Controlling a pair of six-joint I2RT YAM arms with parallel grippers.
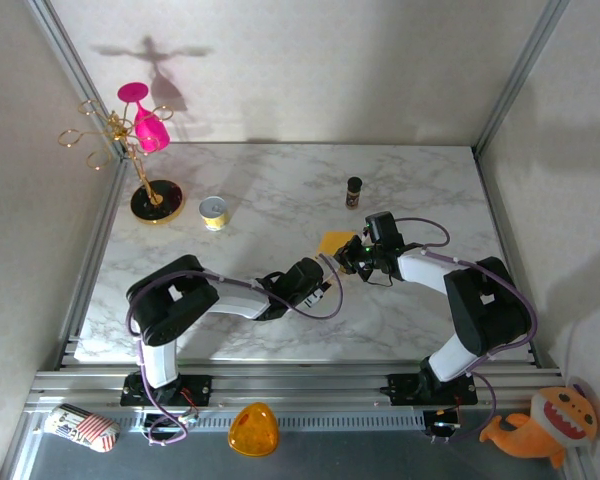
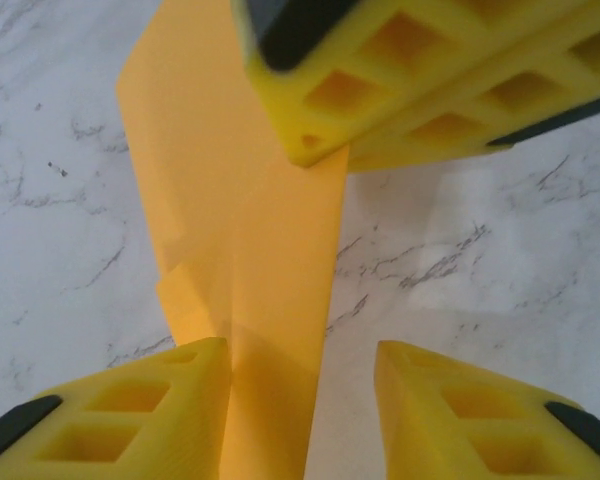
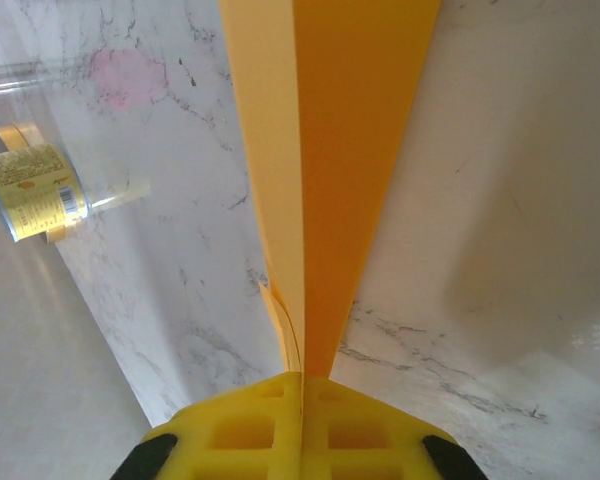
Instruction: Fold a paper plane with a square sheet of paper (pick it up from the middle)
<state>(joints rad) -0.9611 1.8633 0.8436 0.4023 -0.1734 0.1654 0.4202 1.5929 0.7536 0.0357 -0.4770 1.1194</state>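
Note:
The square sheet of paper [image 1: 335, 241] is folded into a long narrow orange-yellow wedge and held off the marble table at mid-table. My right gripper [image 3: 302, 385] is shut on one end of it, and the creased paper [image 3: 330, 150] runs straight out from between its fingers. In the left wrist view the right gripper's yellow fingers [image 2: 430, 80] clamp the paper [image 2: 250, 240] at the top. My left gripper [image 2: 300, 352] is open around the paper's lower part. The paper lies against its left finger [image 2: 140, 410], with a gap to the right finger [image 2: 470, 410]. From above, the two grippers [image 1: 328, 266] [image 1: 348, 256] meet tip to tip.
A small yellow round tin [image 1: 213, 212] and a dark little bottle [image 1: 354, 191] stand farther back. At back left is a gold rack with a pink glass [image 1: 140, 125]. An orange dome [image 1: 253, 430] and a plush toy [image 1: 545, 425] lie in front of the rail.

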